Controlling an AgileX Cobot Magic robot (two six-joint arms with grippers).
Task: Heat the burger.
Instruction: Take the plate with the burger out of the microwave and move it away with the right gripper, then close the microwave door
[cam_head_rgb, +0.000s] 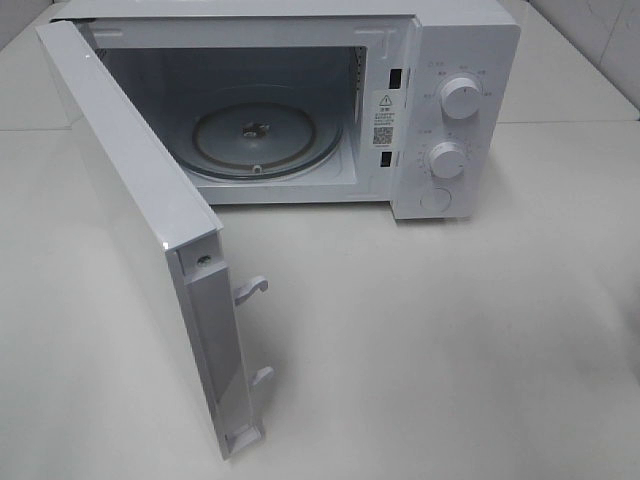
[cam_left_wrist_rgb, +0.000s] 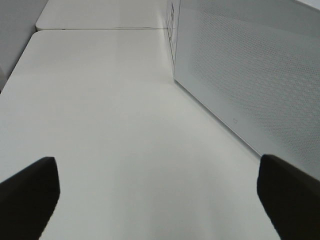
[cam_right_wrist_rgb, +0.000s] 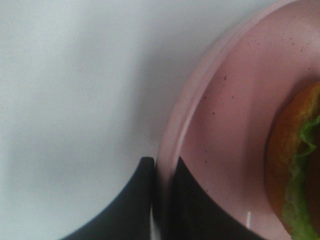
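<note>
The burger (cam_right_wrist_rgb: 295, 165), an orange-brown bun with green lettuce, shows only at the edge of the right wrist view, lying on a round pink plate (cam_right_wrist_rgb: 235, 100). My right gripper (cam_right_wrist_rgb: 161, 170) is shut on the plate's rim, one dark finger on each side of it, above the white table. My left gripper (cam_left_wrist_rgb: 157, 200) is open with nothing between its fingers (cam_left_wrist_rgb: 30, 195), low over the table beside the microwave's open door (cam_left_wrist_rgb: 250, 75). The exterior high view shows neither gripper, nor the burger or plate.
A white microwave (cam_head_rgb: 440, 100) stands at the back of the table, its door (cam_head_rgb: 150, 220) swung wide toward the front left. A glass turntable (cam_head_rgb: 262, 140) lies inside with nothing on it. Two knobs (cam_head_rgb: 458, 98) are on its right panel.
</note>
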